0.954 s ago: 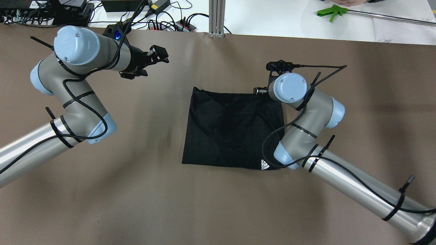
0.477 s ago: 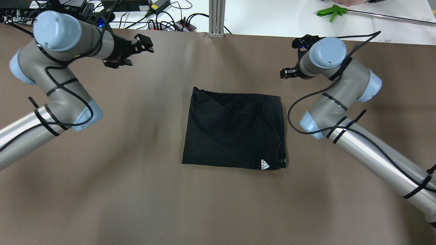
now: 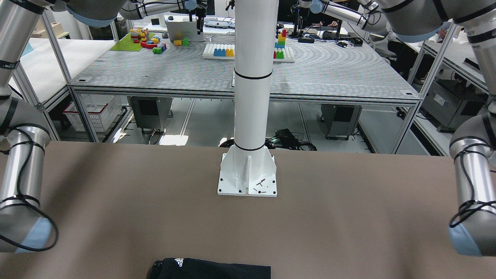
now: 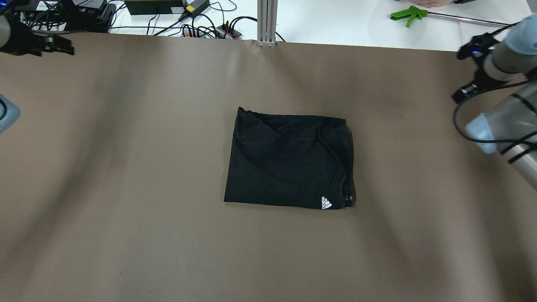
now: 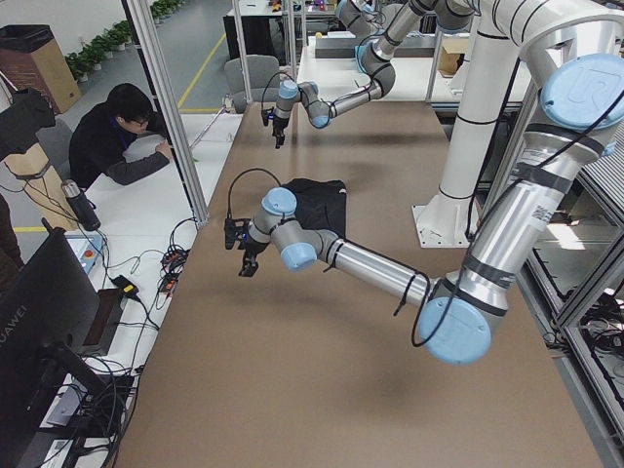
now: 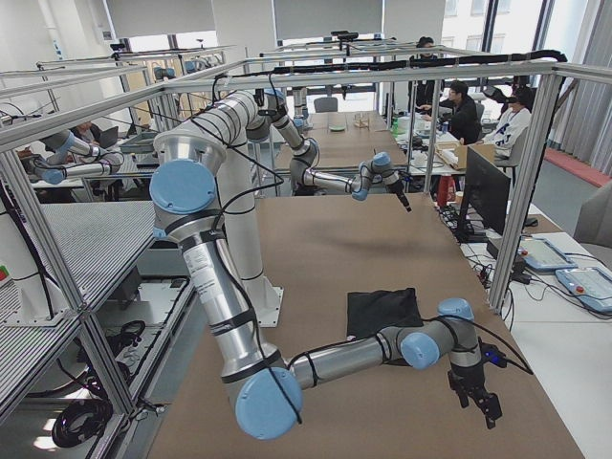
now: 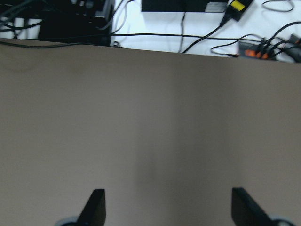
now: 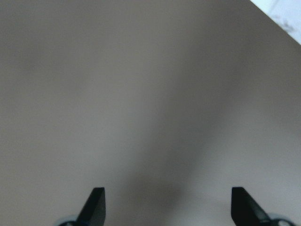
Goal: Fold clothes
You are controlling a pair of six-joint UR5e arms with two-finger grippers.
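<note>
While the left claw (image 7: 167, 207) and right claw (image 8: 167, 207) hung spread and empty over far corners of the table (image 4: 126, 209), the black garment (image 4: 289, 161) lay folded mid-table, seemingly finished, needing at most one more fold.

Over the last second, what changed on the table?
Both arms swung outward, away from the black garment. The right gripper left the garment's far right corner for the table's far right edge; the left gripper went to the far left corner. Both are open, holding nothing. The garment stayed folded, in place.
</note>
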